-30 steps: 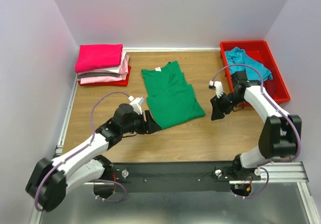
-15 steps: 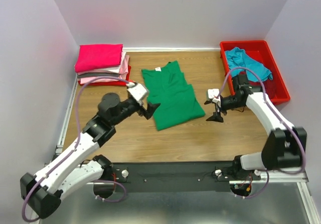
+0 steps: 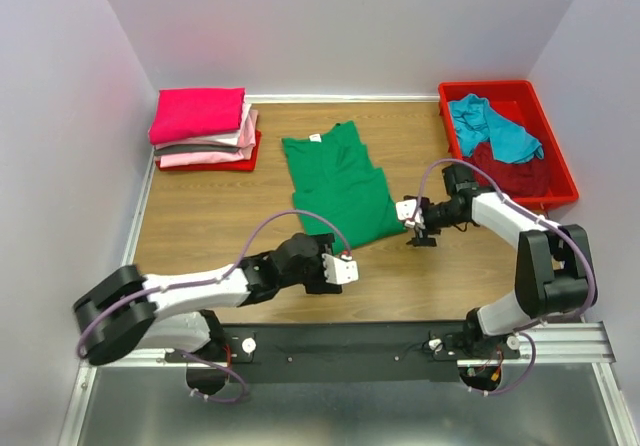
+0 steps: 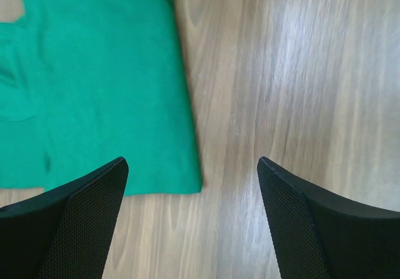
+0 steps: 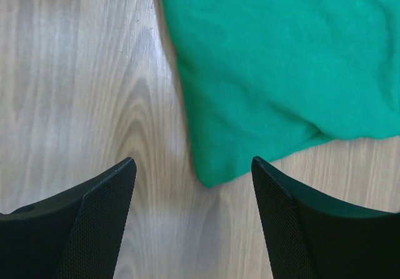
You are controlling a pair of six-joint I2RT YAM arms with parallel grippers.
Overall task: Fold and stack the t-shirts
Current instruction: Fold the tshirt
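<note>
The bright green t-shirt [image 3: 340, 191] lies flat in the middle of the table, folded lengthwise. My left gripper [image 3: 322, 266] is open just above its near left corner; in the left wrist view [image 4: 192, 216] the shirt [image 4: 94, 91] ends in that corner between the fingers. My right gripper [image 3: 417, 228] is open at the near right corner; in the right wrist view [image 5: 194, 216] the shirt [image 5: 281, 60] ends in that corner between the fingers. Neither gripper holds anything. A stack of folded shirts [image 3: 205, 126], hot pink on top, light pink below, lies at the back left.
A red plastic bin [image 3: 563, 178] stands at the back right, holding a teal shirt [image 3: 492, 126] and a dark red shirt [image 3: 512, 174]. White walls close in the table on three sides. Bare wood lies in front of the green shirt.
My left gripper has swung from the green shirt's left edge down to its near left corner. My right gripper has moved left and lower to the near right corner. The shirt has not moved.
</note>
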